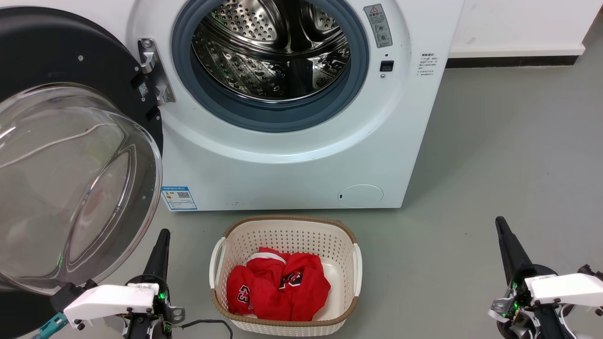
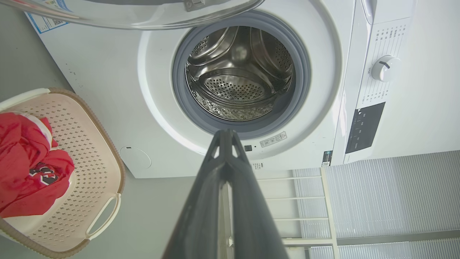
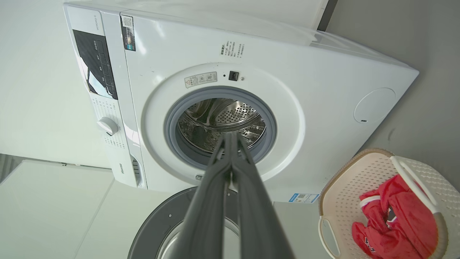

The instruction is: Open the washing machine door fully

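The washing machine door point(image 1: 70, 155) stands wide open at my left, glass bowl facing out, drum point(image 1: 273, 52) exposed. My left gripper point(image 1: 162, 245) and right gripper point(image 1: 504, 240) are both closed and empty, low on either side of the basket point(image 1: 351, 263).

1 washing machine point(image 1: 292, 160), 1 washing machine door point(image 1: 70, 179) at the left edge, 1 basket point(image 1: 282, 235) at lower centre holding 1 red clothing heap point(image 1: 278, 287), 1 dial point(image 2: 382, 68), and 2 grippers: left gripper point(image 1: 163, 234), right gripper point(image 1: 500, 222).
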Tool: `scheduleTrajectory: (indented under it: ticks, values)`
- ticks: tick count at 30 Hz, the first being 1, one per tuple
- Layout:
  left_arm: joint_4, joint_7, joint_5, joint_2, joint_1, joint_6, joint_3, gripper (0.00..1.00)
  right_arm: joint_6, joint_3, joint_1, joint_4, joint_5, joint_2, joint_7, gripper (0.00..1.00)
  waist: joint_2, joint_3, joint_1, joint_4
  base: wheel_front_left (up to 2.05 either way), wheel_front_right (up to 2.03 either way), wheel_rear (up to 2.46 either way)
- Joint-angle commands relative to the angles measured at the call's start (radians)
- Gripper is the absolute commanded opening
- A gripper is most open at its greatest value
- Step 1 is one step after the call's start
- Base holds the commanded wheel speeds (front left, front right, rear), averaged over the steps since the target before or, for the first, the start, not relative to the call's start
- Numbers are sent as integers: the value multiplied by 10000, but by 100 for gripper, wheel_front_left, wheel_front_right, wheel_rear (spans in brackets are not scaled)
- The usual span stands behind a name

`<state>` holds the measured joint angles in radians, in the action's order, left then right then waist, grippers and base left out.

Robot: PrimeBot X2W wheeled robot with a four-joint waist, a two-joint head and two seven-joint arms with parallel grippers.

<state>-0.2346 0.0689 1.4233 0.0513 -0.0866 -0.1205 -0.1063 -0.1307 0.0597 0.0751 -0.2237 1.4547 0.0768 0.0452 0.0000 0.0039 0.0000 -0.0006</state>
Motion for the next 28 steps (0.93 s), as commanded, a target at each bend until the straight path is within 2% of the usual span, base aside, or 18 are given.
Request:
scheduleTrajectory:
  ticks: [1,18,28]
  values:
    - [-8,69,258,-3,-173,-59,-39,0,-1,40,198,-3,258,15,72,0,0,0,0,1,0,0,0]
    - [-97,393,1531,-13,-248,-110,-89,0,-1,185,319,-165,1500,-28,357,0,0,-5,0,4,0,0,0]
    - [-122,489,1908,-17,-276,-123,-99,0,0,240,368,-211,1842,-53,461,0,0,-7,0,6,0,0,0]
